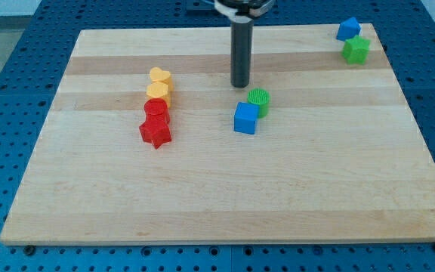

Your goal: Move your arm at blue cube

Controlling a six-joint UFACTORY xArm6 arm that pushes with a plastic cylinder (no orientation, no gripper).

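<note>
— Where is your tip?

— My tip (pixel 239 85) is down on the worktop (pixel 225 196), in the upper middle of the board. I carry no hand that could spread or pinch, only this straight dark rod (pixel 240 53), standing upright.

— And the blue cube?

— The blue cube (pixel 245 119) lies just below my tip toward the view's bottom, near but apart from it. A green cylinder (pixel 258 100) touches the cube's upper right corner and sits just right of my tip.

— What else lies around?

— To the view's left, well apart, stands a column of four blocks touching one another: a yellow heart-like block (pixel 159 77) on top, another yellow block (pixel 157 92) under it, whose shape I cannot make out, then a red cylinder (pixel 155 110), then a red star (pixel 155 133) at the bottom. Far off in the view's top right corner a second blue block (pixel 347 29) rests just above a green block (pixel 356 50), the two touching.
</note>
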